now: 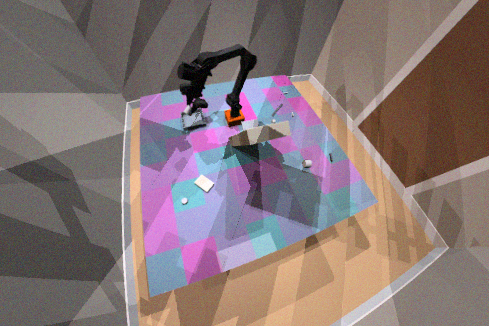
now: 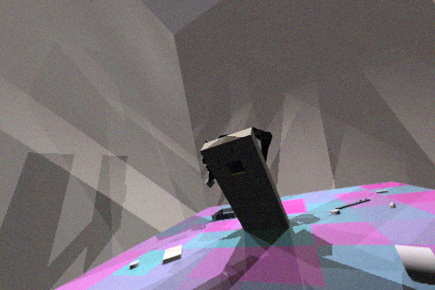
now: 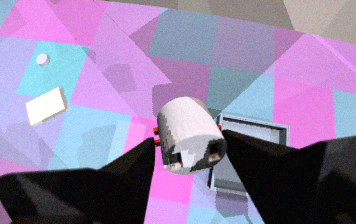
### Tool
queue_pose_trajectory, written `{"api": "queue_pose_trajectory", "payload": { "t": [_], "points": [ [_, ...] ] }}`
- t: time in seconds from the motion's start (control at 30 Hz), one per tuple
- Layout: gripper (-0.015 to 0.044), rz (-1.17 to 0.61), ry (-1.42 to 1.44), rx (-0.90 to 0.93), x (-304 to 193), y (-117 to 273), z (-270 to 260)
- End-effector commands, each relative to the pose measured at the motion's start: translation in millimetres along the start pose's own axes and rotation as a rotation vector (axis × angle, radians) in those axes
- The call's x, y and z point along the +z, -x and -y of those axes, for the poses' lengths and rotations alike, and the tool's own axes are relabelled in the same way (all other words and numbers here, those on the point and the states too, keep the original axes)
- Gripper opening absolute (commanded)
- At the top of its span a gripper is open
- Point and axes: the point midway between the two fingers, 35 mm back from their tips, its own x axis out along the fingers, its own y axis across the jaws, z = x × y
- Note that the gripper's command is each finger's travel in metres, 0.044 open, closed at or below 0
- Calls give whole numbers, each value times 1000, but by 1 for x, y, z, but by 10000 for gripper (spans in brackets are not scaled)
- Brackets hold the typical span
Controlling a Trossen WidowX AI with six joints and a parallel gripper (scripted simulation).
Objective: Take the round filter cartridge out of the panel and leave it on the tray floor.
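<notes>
Foremost, the gripper: jaws parted partway, closed on the filter cartridge, one finger to each side of it. Cartridge: white, round-bodied, two dark slots on the face turned toward the wrist camera; out of the panel and held aloft. Red bits show at its sides, by the fingertips.

Next outward, the tray: grey, rectangular, low-walled, on the patchwork mat. In the wrist view it lies beyond the cartridge and partly behind one finger; in the top view the cartridge appears at its far edge. Whether the cartridge is over the tray floor cannot be told.

Arm: black, bent high, rising from an orange base. Close in front of the base, the service panel: a tall beige block, dark on the face toward the exterior camera, a squarish opening near its top.

Farther out on the mat: one cream rectangular block, lying flat; one small white disc, near the block; one white cylinder, on its side, well apart from both; one thin dark rod, past the panel.
</notes>
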Motion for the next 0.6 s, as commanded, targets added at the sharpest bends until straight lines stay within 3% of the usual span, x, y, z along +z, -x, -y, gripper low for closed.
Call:
{"api": "queue_pose_trajectory", "payload": {
  "t": [0.0,0.57],
  "points": [
    [0,-12,-29,-27,-8,-12,16],
    [0,-7,-247,-154,-44,-50,82]
  ]
}}
